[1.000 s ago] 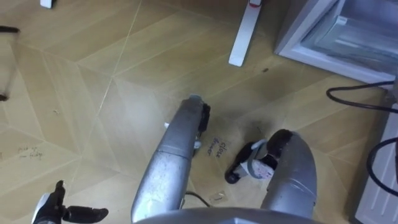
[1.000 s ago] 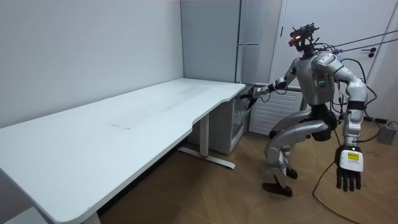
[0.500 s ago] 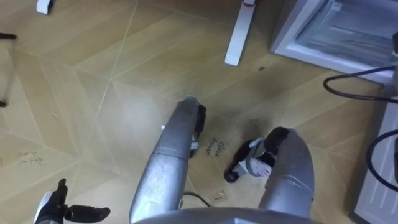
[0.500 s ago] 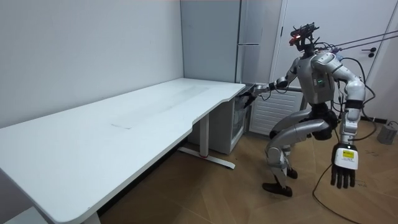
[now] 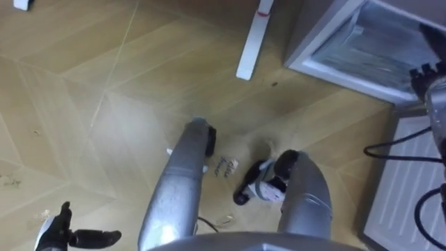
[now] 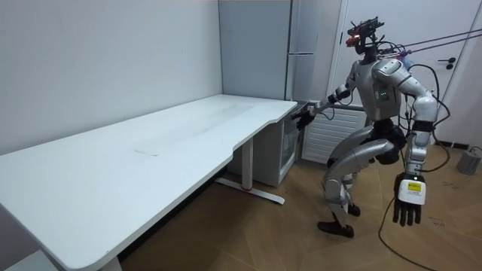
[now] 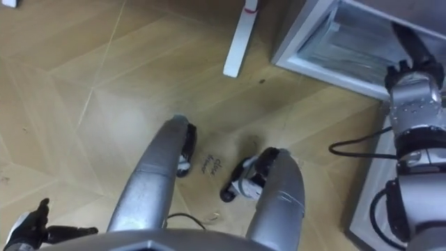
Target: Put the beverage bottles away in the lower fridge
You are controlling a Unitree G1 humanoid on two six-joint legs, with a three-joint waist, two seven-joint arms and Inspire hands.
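The lower fridge sits ahead on the robot's right, just right of the surface's leg. The surface extends from there toward the room view's left.

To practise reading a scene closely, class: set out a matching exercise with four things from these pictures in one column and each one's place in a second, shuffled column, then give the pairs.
Things
1 long white desk
2 white-framed low fridge compartment
3 left hand
4 right hand

Places
a hangs low at the robot's side, fingers straight
b reaches out to the fridge compartment
c stands along the pale wall
d at floor level, past the desk's end

Pairs: 1-c, 2-d, 3-a, 4-b
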